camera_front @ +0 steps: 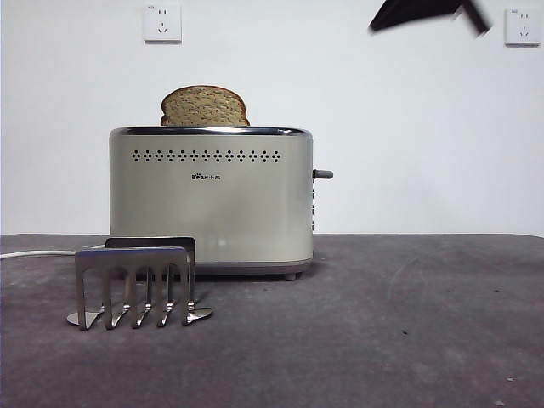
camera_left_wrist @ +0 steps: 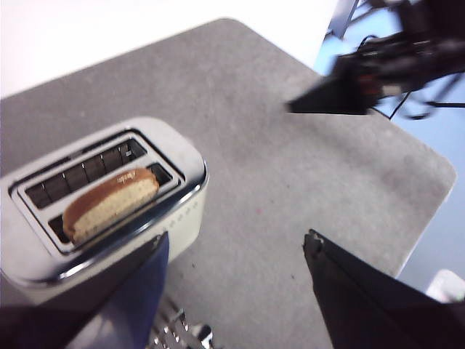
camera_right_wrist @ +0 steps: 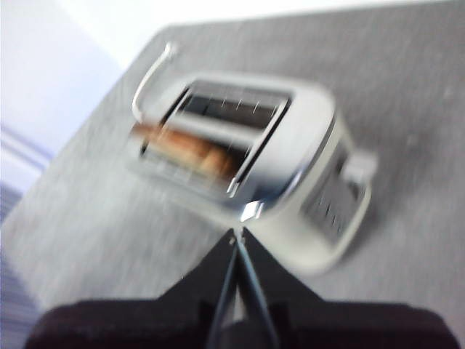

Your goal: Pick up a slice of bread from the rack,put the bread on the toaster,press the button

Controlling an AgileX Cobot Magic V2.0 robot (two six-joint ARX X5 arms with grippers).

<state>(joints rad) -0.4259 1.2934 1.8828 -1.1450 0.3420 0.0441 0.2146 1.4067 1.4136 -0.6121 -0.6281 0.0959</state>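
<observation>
Bread (camera_front: 204,106) standing upright in one slot of toaster (camera_front: 211,197), domed top poking above the chrome rim. Empty rack (camera_front: 136,285) on counter (camera_front: 408,323) just in front. Left gripper (camera_left_wrist: 236,247) spread wide above; right gripper (camera_right_wrist: 237,234) pinched closed, raised near toaster.

left pincer (camera_left_wrist: 236,251) gapes wide; right pincer (camera_right_wrist: 238,234) pressed closed, aloft.

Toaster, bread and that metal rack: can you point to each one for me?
toaster (camera_front: 212,212): front view, on its cream front wall.
slice of bread (camera_front: 204,106): front view, on the speckled face sticking out of the slot.
rack (camera_front: 132,259): front view, on the top bar of its front comb plate.
</observation>
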